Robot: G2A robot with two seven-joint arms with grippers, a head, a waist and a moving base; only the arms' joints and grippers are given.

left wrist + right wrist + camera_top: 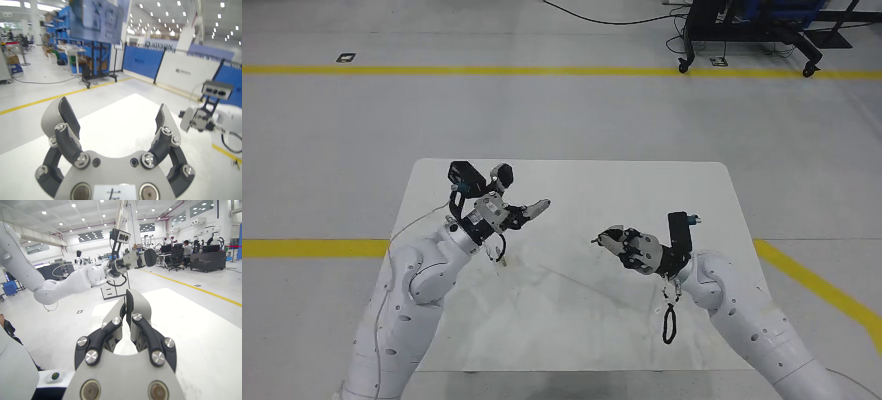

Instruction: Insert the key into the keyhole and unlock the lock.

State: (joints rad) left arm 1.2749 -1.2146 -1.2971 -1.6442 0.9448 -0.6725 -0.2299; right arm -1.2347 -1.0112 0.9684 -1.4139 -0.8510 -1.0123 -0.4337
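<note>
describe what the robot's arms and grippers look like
The left arm and right arm are rounded glossy white shells with black cables and a black camera bracket at each wrist. The left gripper and right gripper have silver-grey plates, black linkages, silver screws and ribbed black pads; the left carries a white label.

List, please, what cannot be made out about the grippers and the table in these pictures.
Right gripper: in the right wrist view, its shut pads hide any thin thing that might sit between them. In the top view, the tip is too small to judge.
Black loop by the right arm: in the top view, too small to tell cable from strap.
Table: in the top view, both arms cover its near corners.
</note>
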